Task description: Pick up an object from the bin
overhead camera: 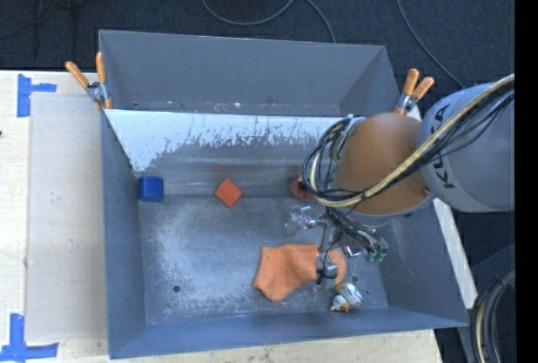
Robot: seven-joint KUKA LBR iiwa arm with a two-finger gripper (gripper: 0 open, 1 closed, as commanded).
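The gripper (326,270) hangs at the right edge of an orange cloth (284,270), perhaps touching it. A blue cube (151,188) and an orange block (228,192) lie by the bin (126,269) back wall.

The bin (252,84) was seen to be made of grey metal, matt, its floor scuffed and speckled whitish. The orange cloth (282,269) was shown soft and crumpled. The arm's orange cover (378,164) was seen smooth and faintly glossy.

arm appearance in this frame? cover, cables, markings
The arm is a rounded silver-grey link with dark KUKA lettering. A smooth orange dome cover sits over the wrist. Black and pale yellow cables loop beside the cover and run along the link. The gripper is small, dark and metallic.
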